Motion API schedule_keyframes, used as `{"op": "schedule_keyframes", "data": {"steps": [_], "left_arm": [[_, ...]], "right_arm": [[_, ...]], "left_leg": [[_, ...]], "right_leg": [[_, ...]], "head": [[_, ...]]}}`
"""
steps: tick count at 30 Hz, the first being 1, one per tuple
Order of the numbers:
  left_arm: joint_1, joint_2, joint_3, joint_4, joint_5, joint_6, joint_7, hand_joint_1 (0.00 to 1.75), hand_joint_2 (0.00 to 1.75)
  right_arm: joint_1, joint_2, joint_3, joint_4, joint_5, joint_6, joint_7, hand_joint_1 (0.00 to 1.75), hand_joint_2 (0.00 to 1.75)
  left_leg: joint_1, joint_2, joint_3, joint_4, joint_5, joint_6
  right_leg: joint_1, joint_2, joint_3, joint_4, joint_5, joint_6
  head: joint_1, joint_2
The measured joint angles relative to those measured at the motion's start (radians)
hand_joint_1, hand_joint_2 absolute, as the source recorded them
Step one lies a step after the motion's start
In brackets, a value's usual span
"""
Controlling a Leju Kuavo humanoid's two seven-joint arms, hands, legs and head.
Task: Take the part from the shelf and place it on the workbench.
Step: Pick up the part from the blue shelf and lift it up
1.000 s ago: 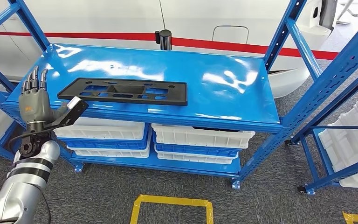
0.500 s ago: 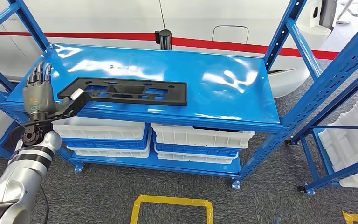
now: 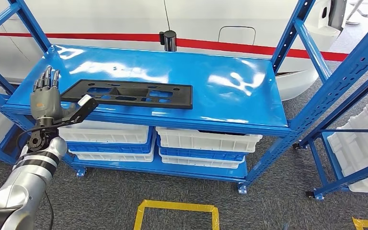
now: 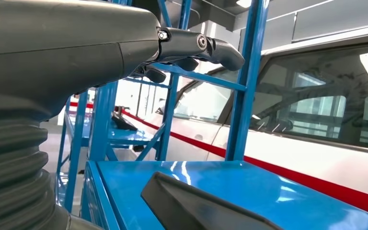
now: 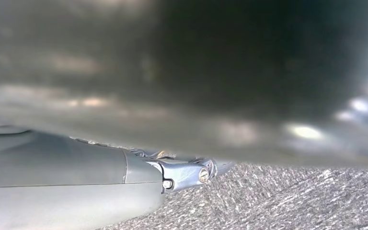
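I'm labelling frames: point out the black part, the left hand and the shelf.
black part (image 3: 127, 94): head view, middle of the flat panel.
left hand (image 3: 45, 99): head view, back of the hand.
shelf (image 3: 230, 91): head view, bare blue top.

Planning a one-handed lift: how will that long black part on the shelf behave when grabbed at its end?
The black part looks like thin moulded plastic with many cut-outs, so probably light. Long and flat, it may sag or twist when held by one end. The glossy shelf suggests it would slide easily if the left hand pushes it.
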Motion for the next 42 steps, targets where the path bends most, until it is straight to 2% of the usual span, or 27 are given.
{"op": "schedule_keyframes", "data": {"steps": [20, 29, 42], "left_arm": [[-0.072, 0.003, -0.017, 0.08, -0.065, -0.092, 0.102, 0.0, 1.75], [-0.101, 0.007, -0.028, 0.125, -0.099, -0.183, 0.142, 0.0, 1.75], [-0.105, 0.0, -0.066, 0.149, -0.145, -0.208, 0.144, 0.0, 1.75]], "right_arm": [[-0.015, 0.003, 0.024, 0.0, 0.024, 0.001, 0.013, 0.0, 0.0], [-0.016, 0.003, 0.028, 0.0, 0.032, 0.001, 0.02, 0.0, 0.0], [-0.021, 0.007, 0.041, 0.001, 0.038, 0.008, 0.021, 0.0, 0.0]], "left_leg": [[0.0, 0.0, 0.0, 0.0, 0.0, 0.0], [0.0, 0.0, 0.0, 0.0, 0.0, 0.0], [0.0, 0.0, 0.0, 0.0, 0.0, 0.0]], "right_leg": [[0.0, 0.0, 0.001, 0.001, 0.0, 0.0], [0.0, 0.0, 0.001, 0.001, 0.0, 0.0], [0.0, 0.0, 0.0, 0.001, 0.0, 0.0]], "head": [[0.0, 0.0], [0.0, 0.0], [0.0, 0.0]]}}
